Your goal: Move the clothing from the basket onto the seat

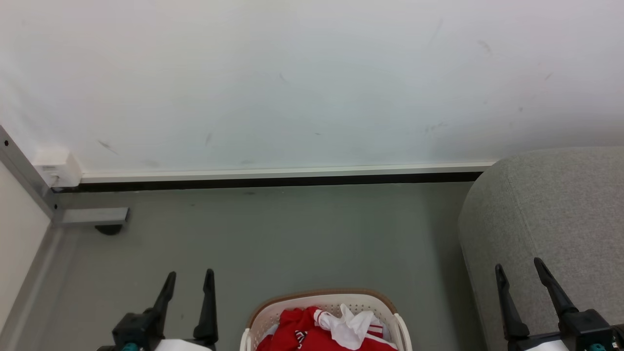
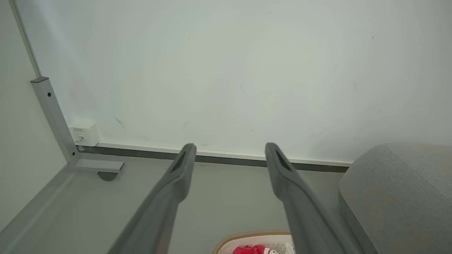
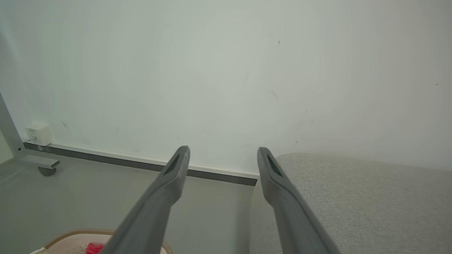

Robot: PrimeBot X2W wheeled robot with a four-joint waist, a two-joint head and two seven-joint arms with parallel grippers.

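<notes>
The cream basket with a brown rim stands on the floor at the bottom middle of the head view, holding red and white clothing. To its right rises the light-grey seat. My left gripper hangs open left of the basket, nothing between its fingers. My right gripper is open too, in front of the seat's side. The left wrist view shows the left gripper, the basket's rim, a bit of clothing and the seat. In the right wrist view the right gripper points at the wall beside the seat.
A pale wall with a white and dark baseboard runs across the back. A grey metal frame foot on a caster and a small white box sit in the left corner. Grey floor stretches between basket and wall.
</notes>
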